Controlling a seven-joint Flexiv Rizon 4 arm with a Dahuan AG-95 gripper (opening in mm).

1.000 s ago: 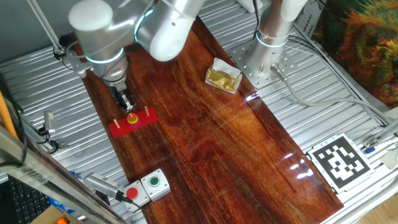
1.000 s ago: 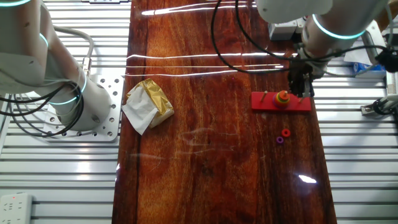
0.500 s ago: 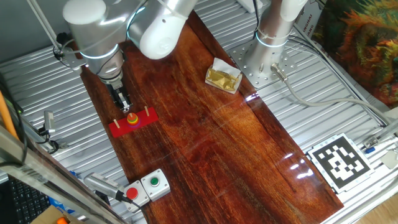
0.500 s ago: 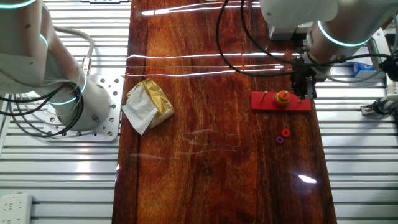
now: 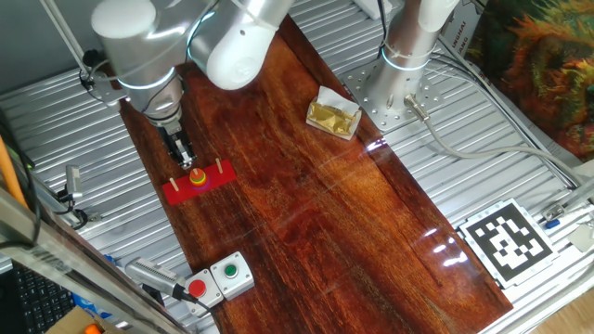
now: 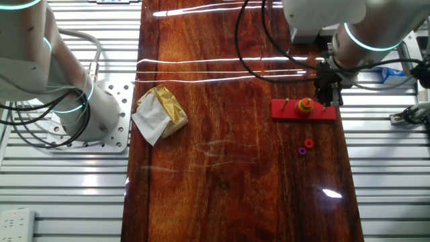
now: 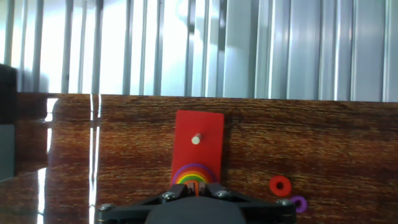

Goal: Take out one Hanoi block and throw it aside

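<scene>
Hand view showed the gripper (image 7: 198, 194) directly above the stacked discs on the red base (image 7: 199, 134), the orange Hanoi block (image 7: 196, 181) topmost beneath fingertips whose spread could not be told.

This is a robotics lab bench: a polished dark wooden board (image 5: 316, 186) lies on a table of ribbed aluminium profiles (image 6: 67, 195), with a silver robot arm (image 5: 148, 56) reaching over it and a second arm's base (image 5: 394, 88) bolted to a perforated metal plate beside the board. A printed black-and-white marker tag (image 5: 509, 239) sits on the aluminium near one end of the board, and a small box with a red and a green push button (image 5: 219, 276) stands at the board's other side. Cables (image 5: 473, 153) trail across the metal surface, and a white power strip (image 6: 17, 219) lies at the table's edge in the other fixed view.
</scene>
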